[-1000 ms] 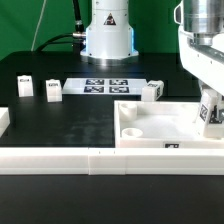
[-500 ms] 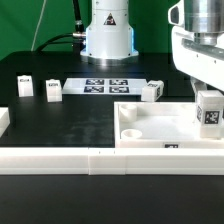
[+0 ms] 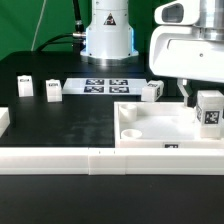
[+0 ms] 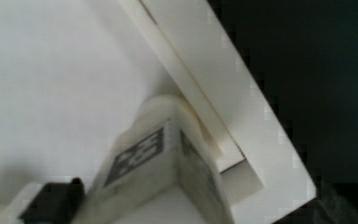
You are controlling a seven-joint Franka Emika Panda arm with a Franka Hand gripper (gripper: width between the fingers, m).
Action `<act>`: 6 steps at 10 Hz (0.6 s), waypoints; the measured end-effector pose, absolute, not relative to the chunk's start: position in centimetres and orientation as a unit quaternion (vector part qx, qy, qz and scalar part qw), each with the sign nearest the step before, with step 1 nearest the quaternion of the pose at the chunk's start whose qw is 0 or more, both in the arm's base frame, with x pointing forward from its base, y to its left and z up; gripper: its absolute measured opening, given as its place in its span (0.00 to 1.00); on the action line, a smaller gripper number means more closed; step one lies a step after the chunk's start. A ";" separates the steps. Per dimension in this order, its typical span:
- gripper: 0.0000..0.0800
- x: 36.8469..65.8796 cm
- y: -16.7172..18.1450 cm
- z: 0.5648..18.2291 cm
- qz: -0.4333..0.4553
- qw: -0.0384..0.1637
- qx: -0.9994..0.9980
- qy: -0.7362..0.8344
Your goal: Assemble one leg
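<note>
A leg (image 3: 210, 110), a small white block with a tag on its face, stands upright in the right corner of the large white tray-like part (image 3: 150, 135). My gripper (image 3: 194, 93) hangs over this leg. Its jaws are open and not touching it. In the wrist view the same leg (image 4: 149, 150) shows against the tray's wall (image 4: 211, 80), with one dark fingertip (image 4: 51, 200) beside it. Three more legs stand on the black table, two (image 3: 24, 84) (image 3: 53, 90) at the left and one (image 3: 151, 92) behind the tray.
The marker board (image 3: 105, 86) lies at the back centre in front of the arm's base. A long white rail (image 3: 70, 160) runs along the front edge. A white part (image 3: 3, 118) sits at the far left.
My gripper has let go of the leg in the tray corner. It has turned in place. The leg stays upright in place.
</note>
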State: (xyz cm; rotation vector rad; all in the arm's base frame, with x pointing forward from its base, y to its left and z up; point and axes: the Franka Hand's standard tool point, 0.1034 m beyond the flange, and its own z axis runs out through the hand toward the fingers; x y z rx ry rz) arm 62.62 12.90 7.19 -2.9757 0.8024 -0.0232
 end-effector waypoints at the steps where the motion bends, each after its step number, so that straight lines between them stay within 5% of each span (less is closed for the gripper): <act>1: 0.81 62.7 12.4 7.2 -0.010 0.029 -0.980 0.196; 6: 0.81 62.7 11.4 6.8 -0.015 0.026 -0.999 0.015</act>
